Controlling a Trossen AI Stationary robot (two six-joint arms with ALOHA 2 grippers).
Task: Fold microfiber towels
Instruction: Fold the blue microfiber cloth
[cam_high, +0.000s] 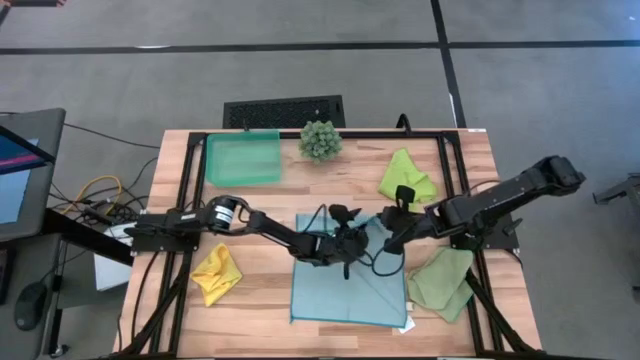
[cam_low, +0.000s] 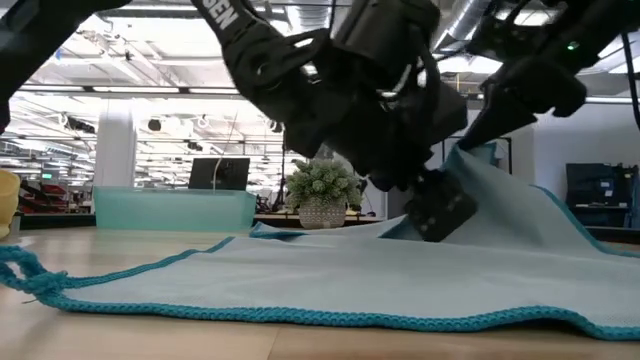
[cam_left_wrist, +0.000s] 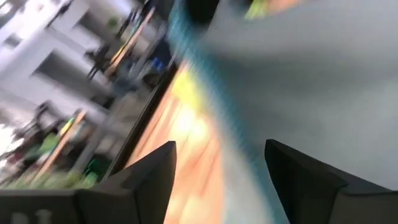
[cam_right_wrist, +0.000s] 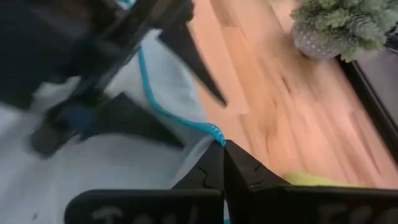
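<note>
Showing four towels (cam_high: 345, 285), one tray (cam_high: 243, 158)

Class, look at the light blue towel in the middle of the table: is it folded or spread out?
Mostly spread: the light blue towel lies open on the table, with one far corner pinched and lifted by the right gripper.

left arm: stretched rightward to the table's middle | left gripper (cam_left_wrist: 217, 168): fingers spread apart, nothing held | right arm: reached leftward toward the middle | right gripper (cam_right_wrist: 222, 163): fingers pressed together
</note>
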